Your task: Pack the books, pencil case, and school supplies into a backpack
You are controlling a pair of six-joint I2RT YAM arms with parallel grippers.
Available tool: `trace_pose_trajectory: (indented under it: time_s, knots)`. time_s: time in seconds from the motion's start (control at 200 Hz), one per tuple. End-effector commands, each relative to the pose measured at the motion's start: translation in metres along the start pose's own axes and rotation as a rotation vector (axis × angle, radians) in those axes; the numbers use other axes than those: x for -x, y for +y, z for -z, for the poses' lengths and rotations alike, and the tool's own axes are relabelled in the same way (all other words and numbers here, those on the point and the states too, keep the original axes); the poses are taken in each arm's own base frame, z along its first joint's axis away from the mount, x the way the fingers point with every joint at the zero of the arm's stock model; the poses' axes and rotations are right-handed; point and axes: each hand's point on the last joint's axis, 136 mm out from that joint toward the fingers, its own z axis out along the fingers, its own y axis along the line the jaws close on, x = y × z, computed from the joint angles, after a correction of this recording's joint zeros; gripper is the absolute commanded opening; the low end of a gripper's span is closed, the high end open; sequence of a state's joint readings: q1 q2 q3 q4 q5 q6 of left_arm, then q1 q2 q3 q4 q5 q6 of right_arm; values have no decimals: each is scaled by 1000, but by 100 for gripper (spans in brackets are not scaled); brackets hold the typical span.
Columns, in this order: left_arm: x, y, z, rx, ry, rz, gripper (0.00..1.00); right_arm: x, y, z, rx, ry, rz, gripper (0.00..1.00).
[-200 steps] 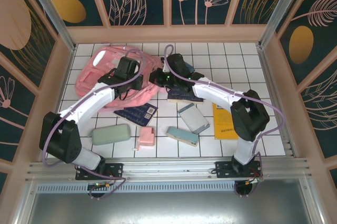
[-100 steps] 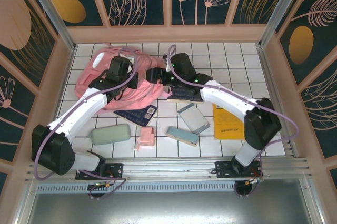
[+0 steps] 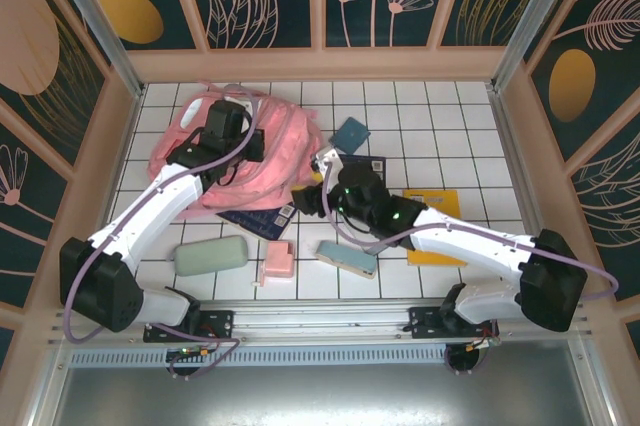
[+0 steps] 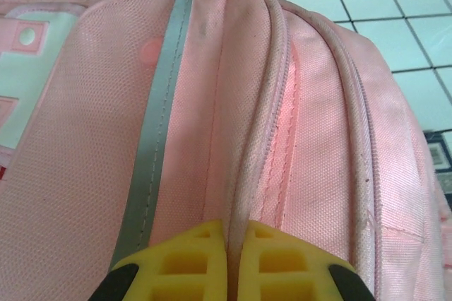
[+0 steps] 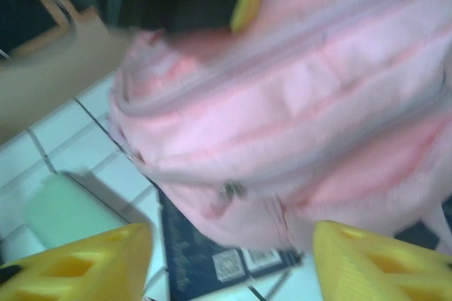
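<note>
**Pink backpack slumps amid books and supplies lying outside it**

The pink backpack (image 3: 285, 141), trimmed with a silvery stripe, lies crumpled at the far left, its fabric bunched into ridges. Its near edge overlaps a navy book (image 3: 258, 218), whose white barcode label peeks out. A second navy book (image 3: 362, 161) lies just right of the bag, and a small teal book (image 3: 350, 134) sits tilted beyond it. The yellow-orange book (image 3: 432, 198) lies flat further right, partly hidden. Along the front, left to right and each apart from the next, lie the sage-green pencil case (image 3: 210, 255), a pink block (image 3: 276, 262) and a light-blue slab (image 3: 347, 257).
</note>
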State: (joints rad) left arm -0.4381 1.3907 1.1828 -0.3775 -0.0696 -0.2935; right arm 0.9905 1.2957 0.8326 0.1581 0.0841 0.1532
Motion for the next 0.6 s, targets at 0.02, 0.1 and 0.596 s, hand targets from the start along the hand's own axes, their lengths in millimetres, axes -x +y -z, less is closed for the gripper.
trace_pose_trajectory:
  time_s: [0.02,0.1,0.596]
  knots:
    - [61,-30,16,-137,-170,130,0,-13,-28,-8,-165,-65,-89,45]
    - [62,-30,13,-137,-166,156,0,-30,-27,-18,-202,-57,-66,40]
    - [49,-22,3,-99,-136,149,0,-43,-30,-62,-383,-139,129,56]
